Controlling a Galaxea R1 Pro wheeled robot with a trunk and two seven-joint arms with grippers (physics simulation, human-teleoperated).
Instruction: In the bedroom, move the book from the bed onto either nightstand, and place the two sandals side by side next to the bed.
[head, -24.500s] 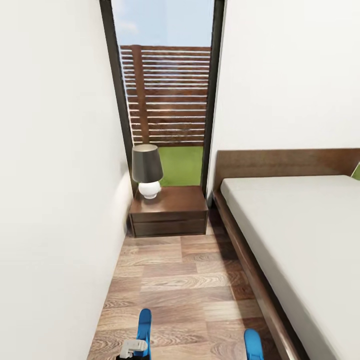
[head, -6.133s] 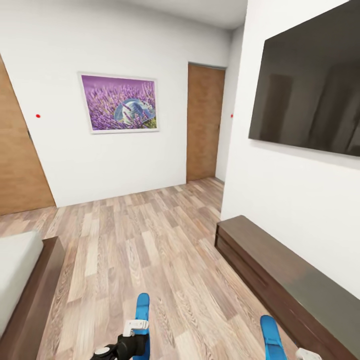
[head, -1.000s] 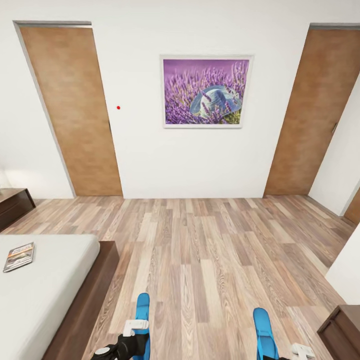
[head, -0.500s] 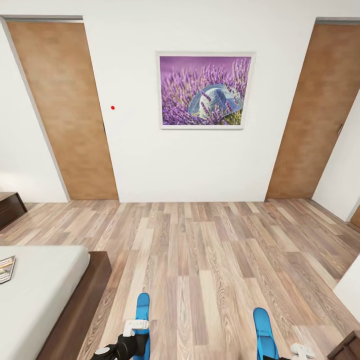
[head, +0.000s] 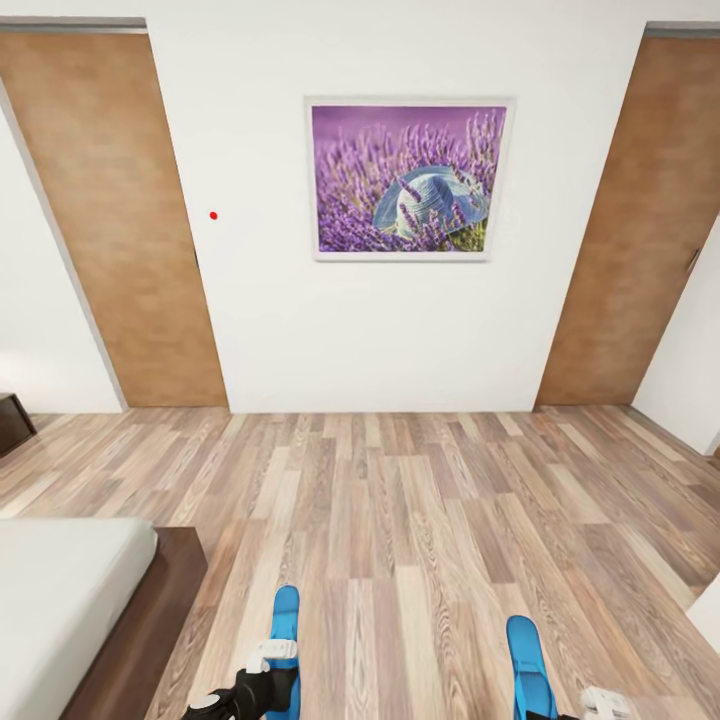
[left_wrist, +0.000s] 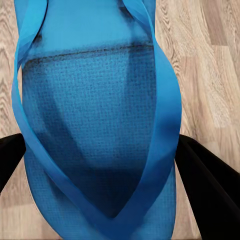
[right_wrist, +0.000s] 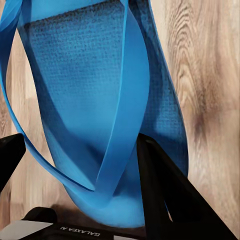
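While both sandals are off the floor and being carried, nothing in the task looks finished yet, so I'd call this maybe a third of the way, tops.

Left hand (left_wrist: 100, 170) has its two black fingers (left_wrist: 210, 185) closed in on either side of the left sandal (left_wrist: 95, 125), with the thong strap running between them. Head view shows the same blue sandal (head: 286, 625) sticking out forward over the wood floor (head: 420, 520). Right hand (right_wrist: 80, 170) is the same deal: dark fingers (right_wrist: 160, 190) pinched around the other sandal (right_wrist: 100, 100), which also pokes up at the bottom edge of the head view (head: 525, 650). Both grips look snug from here, though I can't tell how firm they really are.

Only the foot corner of the bed (head: 70, 590) is in frame, at the lower left, pale mattress on a dark frame. A sliver of dark wood furniture (head: 12, 420) sits at the left edge by the far wall; could be a nightstand, can't say for sure. No book in sight on the bit of mattress showing.

Still to do, as I read it: set both sandals down side by side on the floor along the bed's edge, then fetch the book and put it on a nightstand. The robot is facing the wall with the lavender picture (head: 408, 180) and two wooden doors (head: 110, 220).
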